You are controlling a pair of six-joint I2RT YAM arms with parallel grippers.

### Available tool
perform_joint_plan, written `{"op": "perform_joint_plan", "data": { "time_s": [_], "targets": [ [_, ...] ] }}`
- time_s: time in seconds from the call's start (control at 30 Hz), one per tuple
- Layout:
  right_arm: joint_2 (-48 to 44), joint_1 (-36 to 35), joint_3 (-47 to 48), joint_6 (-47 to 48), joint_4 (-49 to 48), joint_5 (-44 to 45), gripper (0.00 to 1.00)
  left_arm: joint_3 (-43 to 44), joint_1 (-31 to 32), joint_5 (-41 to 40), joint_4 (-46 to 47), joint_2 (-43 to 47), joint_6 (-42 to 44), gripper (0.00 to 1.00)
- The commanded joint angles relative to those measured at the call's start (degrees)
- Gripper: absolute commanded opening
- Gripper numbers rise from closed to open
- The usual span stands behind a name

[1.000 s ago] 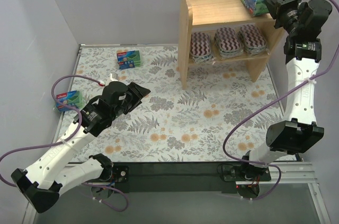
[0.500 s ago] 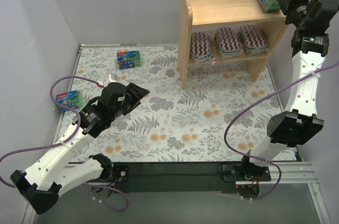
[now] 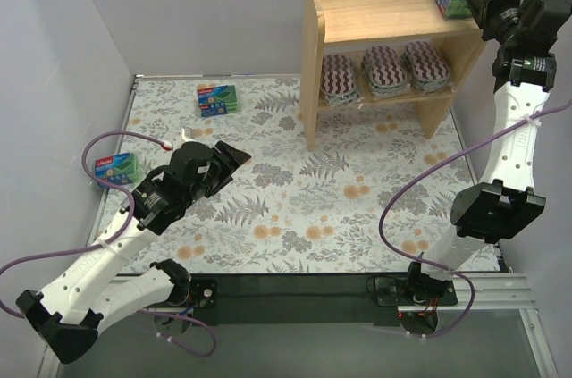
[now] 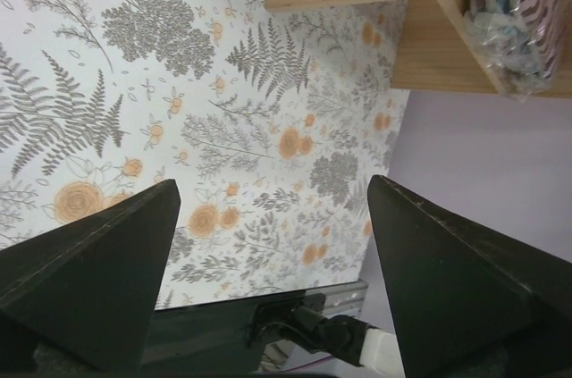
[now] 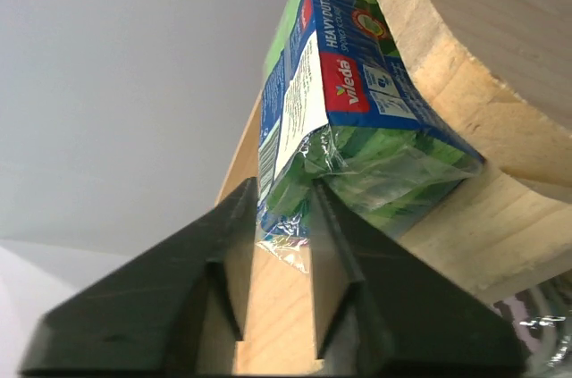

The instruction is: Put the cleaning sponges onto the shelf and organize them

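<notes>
Green sponge pack [image 5: 357,119] on shelf [image 5: 447,21] top, long axis pointing away from my right gripper [image 5: 281,195], narrowly pinching its corner

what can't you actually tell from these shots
Right wrist view: whether the right gripper pinches the green pack or only flanks it; crumpled wrap hides the contact.
Left wrist view: the striped pads are cut off by the top-right edge.
Top view: print on the pack is too small to read.
</notes>
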State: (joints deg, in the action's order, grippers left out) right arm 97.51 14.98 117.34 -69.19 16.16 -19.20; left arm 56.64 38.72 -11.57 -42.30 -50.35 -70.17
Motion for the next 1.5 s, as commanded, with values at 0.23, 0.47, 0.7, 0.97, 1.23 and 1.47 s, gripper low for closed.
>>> {"op": "perform_joint_plan", "data": {
  "time_s": [0.23, 0.47, 0.7, 0.97, 1.23, 1.47],
  "targets": [
    [-9.2, 2.9, -2.3, 3.3, -1.0, -6.5, 0.7, 7.0, -7.0, -1.4, -4.9, -6.8, 9.2, 0.98],
    [-24.5, 3.1, -16.7, 9.2, 2.2, -16.1, 0.74, 11.1, -25.0, 11.0, 2.5, -14.6, 19.6, 0.98],
    [-42.0, -8.3, -37.5, 19.1, 10.8, -14.4, 0.77, 19.4, -36.1, 19.4, 9.7, -32.3, 26.1, 0.93],
    [-57.3, -10.2, -47.9, 33.1, 31.1, -18.8, 0.77, 33.8, -38.6, 19.6, 14.7, -55.8, 23.1, 0.83],
    [-62.5, -10.2, -51.9, 38.4, 42.9, -17.3, 0.78, 47.3, -40.6, 16.8, 13.1, -73.0, 13.4, 0.8],
    [-61.9, -10.2, -53.4, 39.7, 44.9, -14.6, 0.78, 49.4, -40.3, 18.2, 14.2, -78.8, 4.3, 0.79]
  ]
}}
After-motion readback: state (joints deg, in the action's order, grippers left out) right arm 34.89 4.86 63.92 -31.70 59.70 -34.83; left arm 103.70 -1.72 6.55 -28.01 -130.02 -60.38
